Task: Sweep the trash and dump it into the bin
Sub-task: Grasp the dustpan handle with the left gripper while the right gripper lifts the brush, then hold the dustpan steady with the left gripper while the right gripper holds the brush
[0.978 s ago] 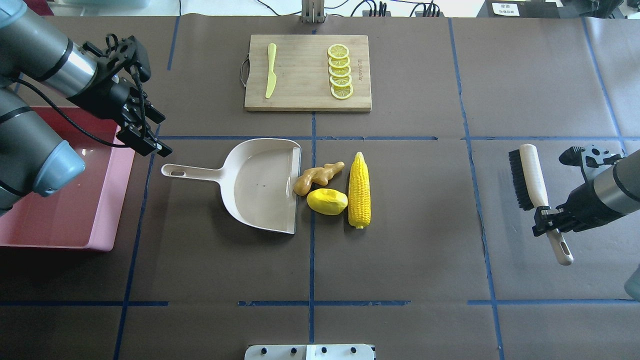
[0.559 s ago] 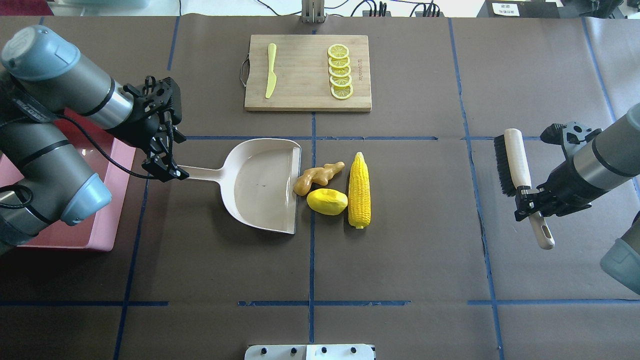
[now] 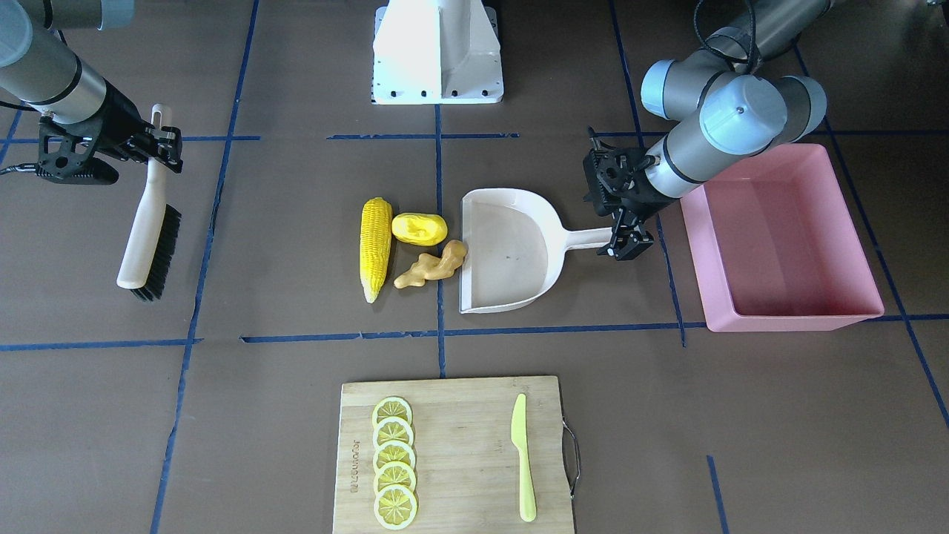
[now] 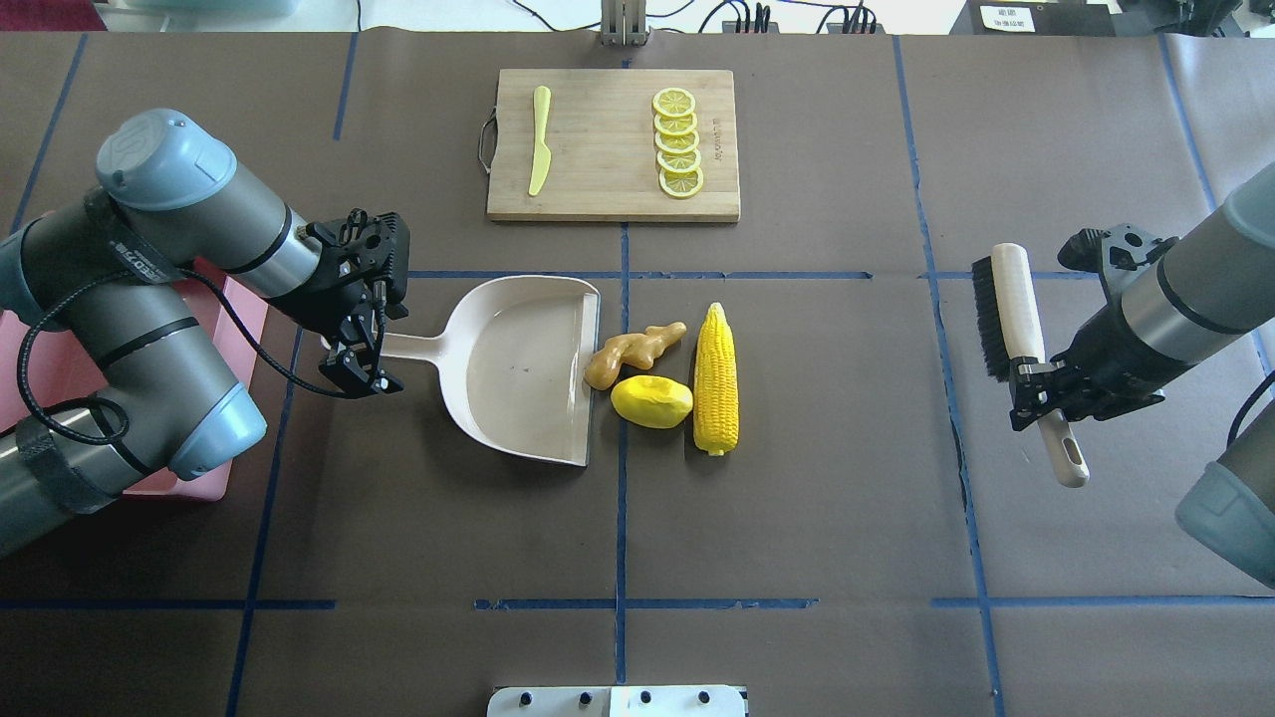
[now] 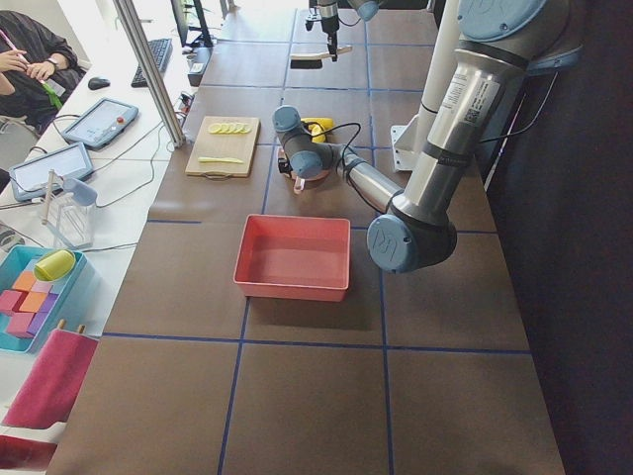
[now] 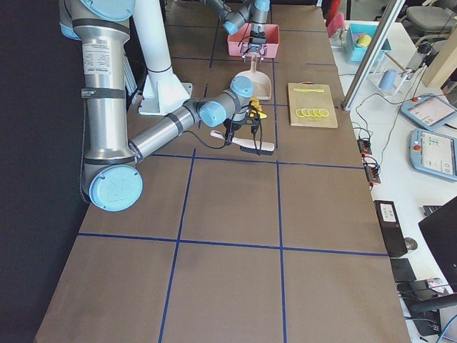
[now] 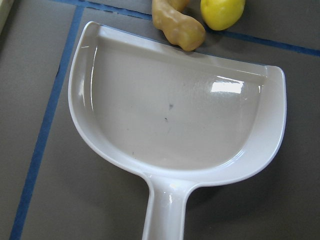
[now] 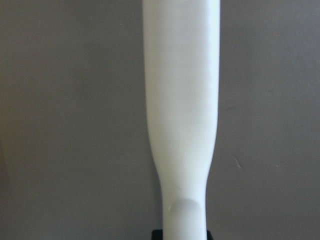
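L hand (image 4: 361, 376): at dustpan (image 4: 518, 368) handle end; grip can't tell.
R hand (image 4: 1036, 393): clamped on brush (image 4: 1018, 299) handle.
Bin (image 3: 793, 320): whole in front view; half hidden overhead.

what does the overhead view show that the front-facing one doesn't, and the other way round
Only overhead: the cables along the far edge of the table. Only front-facing: nearly the whole inside of the pink bin, with nothing showing in it; from overhead the left arm hides most of it. Both: the dustpan with the ginger root, yellow fruit piece and corn cob by its mouth, the brush held in the right gripper, and the cutting board with lemon slices and knife.
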